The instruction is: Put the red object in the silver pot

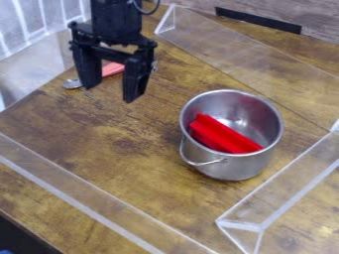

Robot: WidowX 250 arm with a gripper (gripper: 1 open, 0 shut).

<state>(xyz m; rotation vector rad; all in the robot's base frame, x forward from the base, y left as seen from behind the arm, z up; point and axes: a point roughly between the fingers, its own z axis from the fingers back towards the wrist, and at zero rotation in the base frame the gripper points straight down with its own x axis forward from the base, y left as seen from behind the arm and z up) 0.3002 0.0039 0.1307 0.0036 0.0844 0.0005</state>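
The red object (224, 133) lies inside the silver pot (199, 141), slanted across its bottom. The pot stands upright on the wooden table, right of centre, its thin wire handle hanging down at the front. My black gripper (109, 91) hangs over the table at the upper left, well apart from the pot, pointing down. Its two fingers (133, 87) stand open with nothing between them.
A small spoon with a pinkish-red handle (114, 68) lies behind the gripper, its metal bowl (71, 84) showing at the left. Clear plastic walls (279, 198) fence the wooden table (106, 149) at the front, right and back.
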